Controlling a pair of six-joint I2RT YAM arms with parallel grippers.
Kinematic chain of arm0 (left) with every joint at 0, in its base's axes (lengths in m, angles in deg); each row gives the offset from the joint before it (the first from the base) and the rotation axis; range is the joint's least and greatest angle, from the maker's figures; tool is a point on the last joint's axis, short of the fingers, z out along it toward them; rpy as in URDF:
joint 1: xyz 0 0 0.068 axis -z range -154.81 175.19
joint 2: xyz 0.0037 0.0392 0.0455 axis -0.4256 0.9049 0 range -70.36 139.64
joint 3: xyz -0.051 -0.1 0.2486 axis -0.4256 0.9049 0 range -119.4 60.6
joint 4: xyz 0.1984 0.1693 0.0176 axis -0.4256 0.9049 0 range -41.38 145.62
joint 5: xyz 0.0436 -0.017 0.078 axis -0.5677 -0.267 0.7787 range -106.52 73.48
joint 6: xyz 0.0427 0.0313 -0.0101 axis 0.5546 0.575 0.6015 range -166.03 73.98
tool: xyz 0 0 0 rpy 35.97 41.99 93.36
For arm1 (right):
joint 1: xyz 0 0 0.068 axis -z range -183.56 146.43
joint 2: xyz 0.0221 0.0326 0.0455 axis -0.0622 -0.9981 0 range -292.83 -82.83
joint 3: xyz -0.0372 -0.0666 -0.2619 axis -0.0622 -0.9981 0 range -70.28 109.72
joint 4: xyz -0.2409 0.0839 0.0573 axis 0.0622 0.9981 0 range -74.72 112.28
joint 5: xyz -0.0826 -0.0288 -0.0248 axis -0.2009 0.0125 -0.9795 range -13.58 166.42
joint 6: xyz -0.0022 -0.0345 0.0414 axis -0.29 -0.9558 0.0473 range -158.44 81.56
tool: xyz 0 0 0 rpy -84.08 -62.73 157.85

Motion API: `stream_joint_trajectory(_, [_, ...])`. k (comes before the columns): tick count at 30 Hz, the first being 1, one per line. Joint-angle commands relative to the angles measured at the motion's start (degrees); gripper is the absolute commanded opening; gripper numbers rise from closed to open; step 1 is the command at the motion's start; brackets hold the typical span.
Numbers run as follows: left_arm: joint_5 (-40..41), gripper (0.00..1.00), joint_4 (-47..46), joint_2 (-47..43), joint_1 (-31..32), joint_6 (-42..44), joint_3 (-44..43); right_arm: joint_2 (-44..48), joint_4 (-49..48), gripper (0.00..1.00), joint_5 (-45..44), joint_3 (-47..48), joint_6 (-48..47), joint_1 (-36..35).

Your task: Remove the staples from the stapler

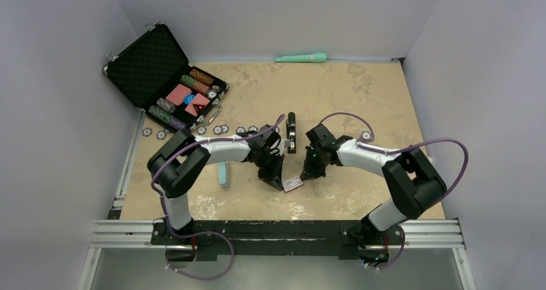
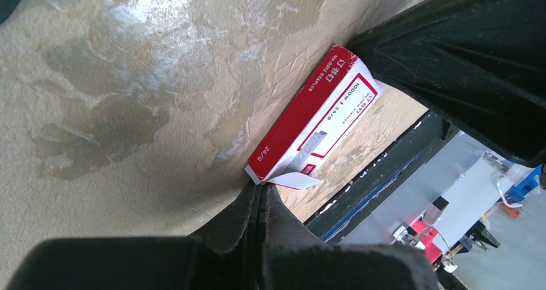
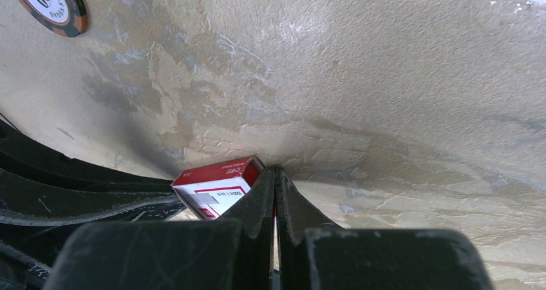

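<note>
The black stapler (image 1: 291, 132) lies flat on the tan table, just behind and between my two wrists, held by neither. In front of it lies a small red-and-white staples box (image 1: 293, 183), also in the left wrist view (image 2: 309, 119) and the right wrist view (image 3: 216, 187). My left gripper (image 2: 261, 188) is shut, its tips pressed against the box's near corner beside an open white flap (image 2: 299, 180). My right gripper (image 3: 276, 171) is shut at the box's other, open end, with a thin pale and red sliver of card between its fingers.
A pale blue bar (image 1: 223, 173) lies left of the left gripper. Several poker chips (image 1: 219, 129) run in a row behind the arms, one beside the right arm (image 1: 366, 136). An open black chip case (image 1: 161, 77) sits far left, a teal object (image 1: 301, 58) at the back wall.
</note>
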Motion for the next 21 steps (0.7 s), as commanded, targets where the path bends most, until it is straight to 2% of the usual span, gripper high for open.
stream_joint_trajectory(1, [4.0, 0.00, -0.6, -1.5, 0.2, 1.8, 0.2, -3.0, 0.3, 0.00, -0.1, -1.2, -1.1, -1.3])
stream_joint_trajectory(7, [6.8, 0.00, -0.8, -3.5, 0.2, 1.3, 1.6, -3.3, -0.6, 0.00, 2.5, -3.7, 0.4, -1.4])
stream_joint_trajectory(21, [7.4, 0.00, -0.1, -3.6, -0.9, 0.7, 0.7, -5.2, -2.3, 0.01, 5.4, -5.6, 3.0, -1.9])
